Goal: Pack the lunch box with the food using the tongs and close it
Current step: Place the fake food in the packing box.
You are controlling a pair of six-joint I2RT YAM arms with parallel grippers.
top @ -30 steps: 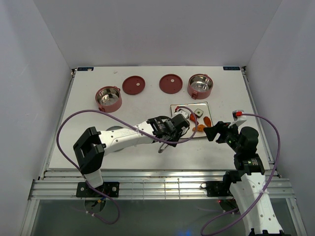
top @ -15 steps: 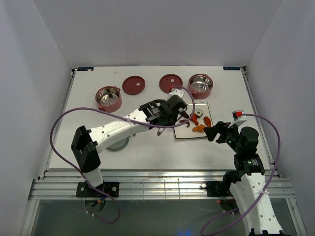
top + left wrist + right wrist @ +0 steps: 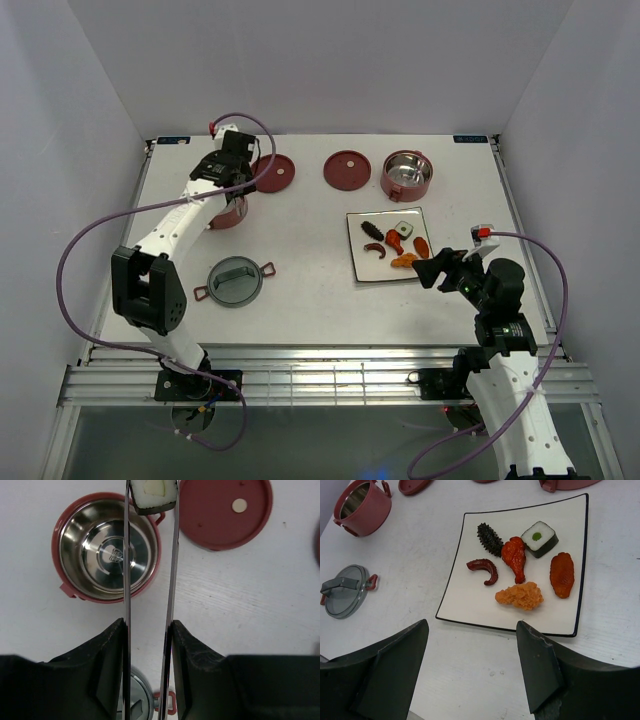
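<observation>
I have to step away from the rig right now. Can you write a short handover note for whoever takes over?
Left end effector: shut on tongs, which pinch a pale cube above the left bowl rim; not released.
Right end effector: open, empty, hovering by the plate.
Things: six food pieces on the plate; right bowl and two lids at the far edge; cover nearer the left arm.
Done: nothing packed; left bowl is empty, right bowl looks empty.
Left: drop the cube, move the six pieces, stack bowls, fit lids and cover.
</observation>
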